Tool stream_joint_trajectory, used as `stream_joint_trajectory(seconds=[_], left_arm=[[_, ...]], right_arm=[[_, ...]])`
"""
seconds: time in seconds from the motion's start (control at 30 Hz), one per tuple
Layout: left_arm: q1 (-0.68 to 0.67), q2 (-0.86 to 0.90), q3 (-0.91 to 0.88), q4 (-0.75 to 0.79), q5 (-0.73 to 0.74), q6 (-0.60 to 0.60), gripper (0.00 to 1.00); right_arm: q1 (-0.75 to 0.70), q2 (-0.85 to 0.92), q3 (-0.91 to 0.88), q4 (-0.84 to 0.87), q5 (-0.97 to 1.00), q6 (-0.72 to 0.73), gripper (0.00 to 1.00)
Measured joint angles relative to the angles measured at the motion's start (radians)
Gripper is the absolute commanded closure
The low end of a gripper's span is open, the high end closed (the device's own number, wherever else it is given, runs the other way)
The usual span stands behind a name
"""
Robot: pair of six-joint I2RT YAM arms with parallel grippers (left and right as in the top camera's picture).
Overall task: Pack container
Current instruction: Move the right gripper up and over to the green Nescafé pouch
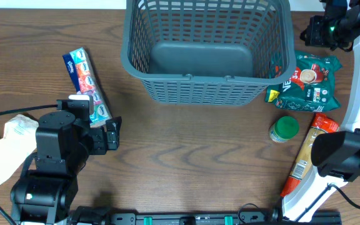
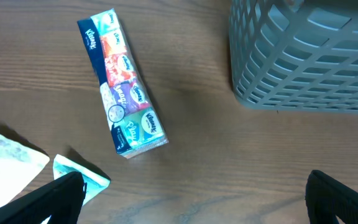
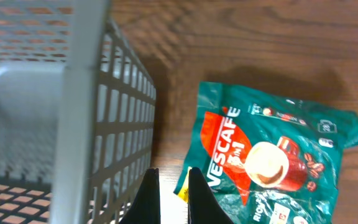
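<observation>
The container (image 1: 208,94) is a large dark grey lattice basket at the back centre of the table, and its floor is bare. Its wall also shows in the left wrist view (image 2: 303,62) and the right wrist view (image 3: 86,112). My left gripper (image 1: 108,134) is open wide and empty (image 2: 197,208), just in front of a Kleenex tissue pack (image 1: 86,84) (image 2: 122,99). My right gripper (image 1: 311,31) hangs by the basket's right rim, its fingers (image 3: 173,196) nearly together with nothing between them, above the gap beside a green Nescafe bag (image 1: 309,81) (image 3: 272,155).
A white plastic bag (image 1: 5,150) (image 2: 5,155) with a teal corner (image 2: 82,177) lies at the left. A green-lidded jar (image 1: 284,129) and a long orange-yellow packet (image 1: 305,159) lie at the right, near the right arm's base (image 1: 339,156).
</observation>
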Motion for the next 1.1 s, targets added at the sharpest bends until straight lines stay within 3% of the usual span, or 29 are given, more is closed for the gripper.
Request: stream_joint_trajectory(seconds=[0.6, 1.1], left_arm=[[0.0, 0.0, 0.0, -0.001, 0.0, 0.0, 0.01], [0.0, 0.0, 0.0, -0.001, 0.0, 0.0, 0.01]], right_arm=[[-0.002, 0.0, 0.0, -0.024, -0.248, -0.162, 0.99], [-0.001, 0.0, 0.0, -0.034, -0.28, -0.181, 0.99]])
